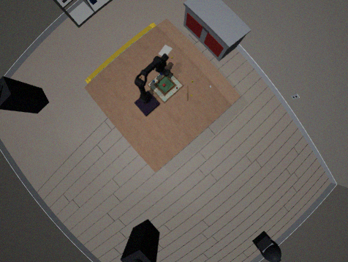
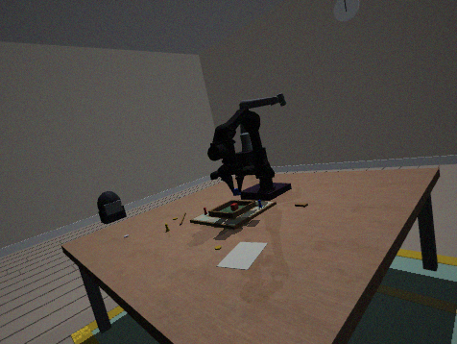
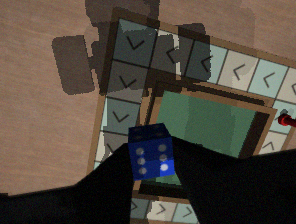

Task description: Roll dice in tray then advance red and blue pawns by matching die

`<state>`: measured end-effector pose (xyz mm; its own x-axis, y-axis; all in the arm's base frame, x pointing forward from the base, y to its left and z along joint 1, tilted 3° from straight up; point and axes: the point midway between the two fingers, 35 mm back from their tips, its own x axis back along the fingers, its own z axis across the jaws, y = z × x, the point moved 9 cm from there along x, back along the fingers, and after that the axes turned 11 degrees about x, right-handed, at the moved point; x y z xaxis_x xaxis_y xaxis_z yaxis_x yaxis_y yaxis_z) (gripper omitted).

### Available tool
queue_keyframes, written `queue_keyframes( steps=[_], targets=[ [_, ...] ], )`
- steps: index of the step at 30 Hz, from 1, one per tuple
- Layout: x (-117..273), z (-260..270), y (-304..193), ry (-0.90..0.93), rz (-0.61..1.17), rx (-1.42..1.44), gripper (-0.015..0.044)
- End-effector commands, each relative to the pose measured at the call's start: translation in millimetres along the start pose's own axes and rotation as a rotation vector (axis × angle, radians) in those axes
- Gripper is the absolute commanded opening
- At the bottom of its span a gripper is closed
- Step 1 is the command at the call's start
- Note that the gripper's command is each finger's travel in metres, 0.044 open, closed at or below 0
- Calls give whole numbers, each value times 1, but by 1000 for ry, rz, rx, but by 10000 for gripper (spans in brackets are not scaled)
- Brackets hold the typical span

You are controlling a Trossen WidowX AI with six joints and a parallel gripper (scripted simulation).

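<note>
My gripper point(image 2: 236, 190) point(image 3: 149, 146) is shut on the blue die point(image 3: 151, 159) and holds it above the tray point(image 2: 244, 211) point(image 3: 271, 120), near one side in the wrist view. Six pips show on one of its faces. The red die point(image 1: 164, 85) point(image 2: 234, 207) lies in the tray; it is hidden in the wrist view. The tray sits in the middle of the board point(image 1: 165, 99) point(image 2: 202, 220) point(image 3: 240, 70), whose squares carry arrows. The red pawn point(image 2: 205, 210) point(image 3: 286, 120) stands on the board's track. The blue pawn point(image 2: 259, 204) is upright at the opposite side.
A white sheet point(image 1: 165, 50) point(image 2: 242, 256) lies beyond the board. A yellow pawn point(image 2: 167, 228), a thin stick point(image 1: 188, 93) point(image 2: 182, 219), a small yellow piece point(image 2: 218, 248) and a small white piece point(image 1: 210, 86) point(image 2: 126, 235) lie around it. A small brown block point(image 2: 300, 205) is near the arm's base.
</note>
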<state>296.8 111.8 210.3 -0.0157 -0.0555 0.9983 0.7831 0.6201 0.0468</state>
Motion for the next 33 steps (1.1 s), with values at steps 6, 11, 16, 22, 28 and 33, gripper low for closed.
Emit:
queue_keyframes(
  steps=[6,11,16,22,28,33],
  targets=[
    [-9,-41,-19,-4,7,-131,0],
    [-13,-64,-34,-6,8,-212,0],
    [-17,-86,-50,-8,9,-297,0],
    [-22,-104,-65,-10,10,-374,0],
    [-28,-99,-73,-67,-133,-381,0],
    [-34,-94,-82,-129,-293,-383,0]
  ],
)
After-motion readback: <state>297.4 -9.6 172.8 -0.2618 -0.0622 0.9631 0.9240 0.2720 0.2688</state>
